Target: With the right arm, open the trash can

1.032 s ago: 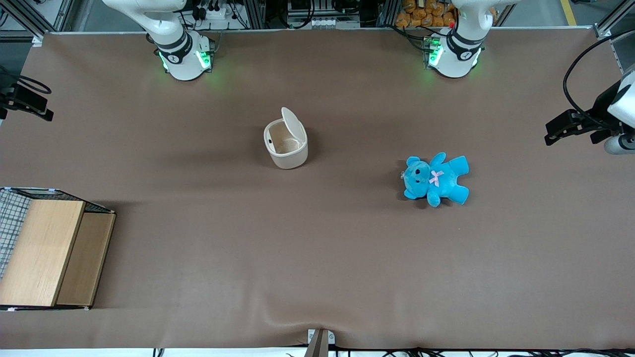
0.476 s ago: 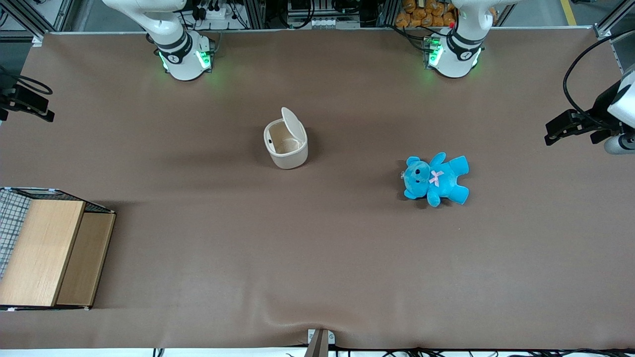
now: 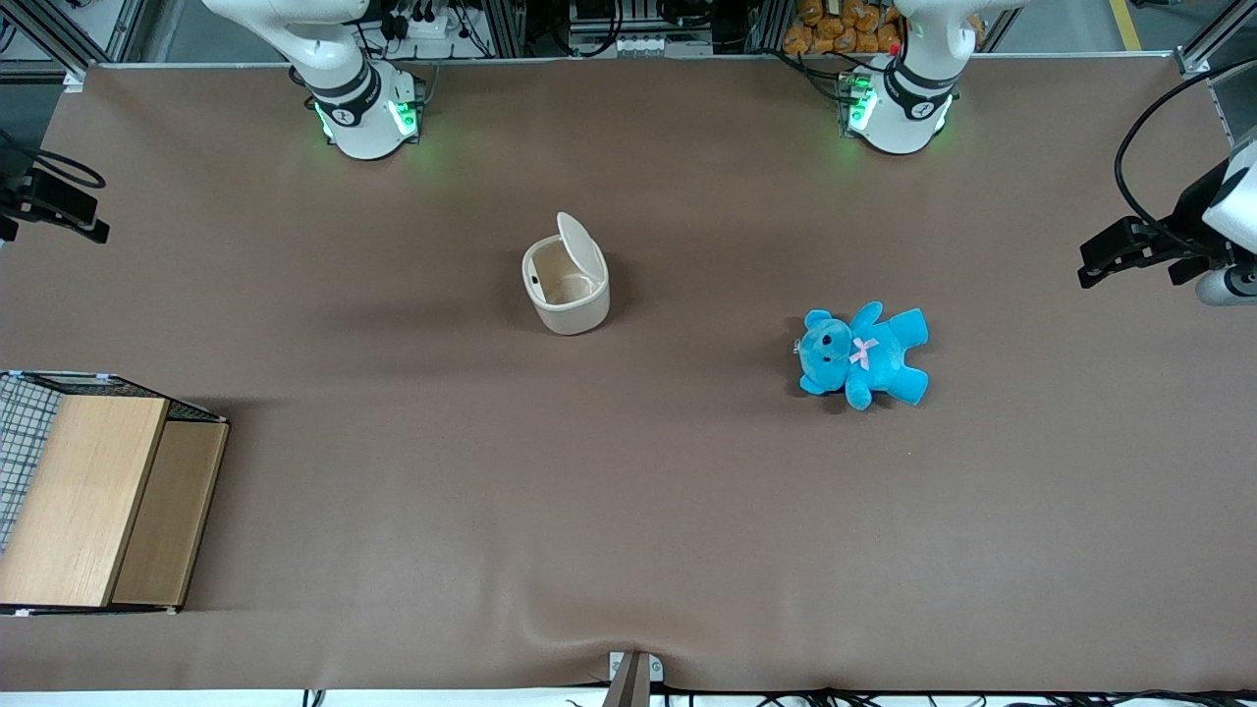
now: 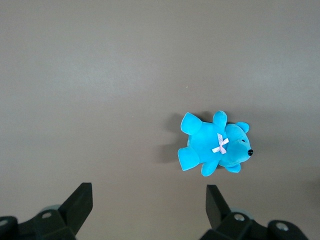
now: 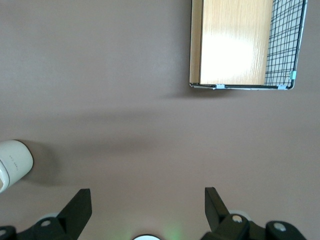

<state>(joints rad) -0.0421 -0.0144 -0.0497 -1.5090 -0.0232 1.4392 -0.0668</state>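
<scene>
The trash can (image 3: pixel 567 295) is a small cream-white tub near the middle of the table. Its flat lid (image 3: pixel 581 245) stands up on its hinge and the inside shows. An edge of the trash can also shows in the right wrist view (image 5: pixel 12 162). My right arm's base (image 3: pixel 363 108) glows green at the table's back edge. My right gripper (image 3: pixel 88 224) hangs high at the working arm's end of the table, far from the trash can. In the right wrist view the gripper (image 5: pixel 147 207) is open and empty, with bare tabletop under it.
A wooden box (image 3: pixel 88 501) with a wire grid side stands at the working arm's end, near the front edge; it also shows in the right wrist view (image 5: pixel 235 42). A blue teddy (image 3: pixel 862 353) lies toward the parked arm's end and shows in the left wrist view (image 4: pixel 215 145).
My gripper has drifted very slightly at the table's end. The trash can and its raised lid have not moved.
</scene>
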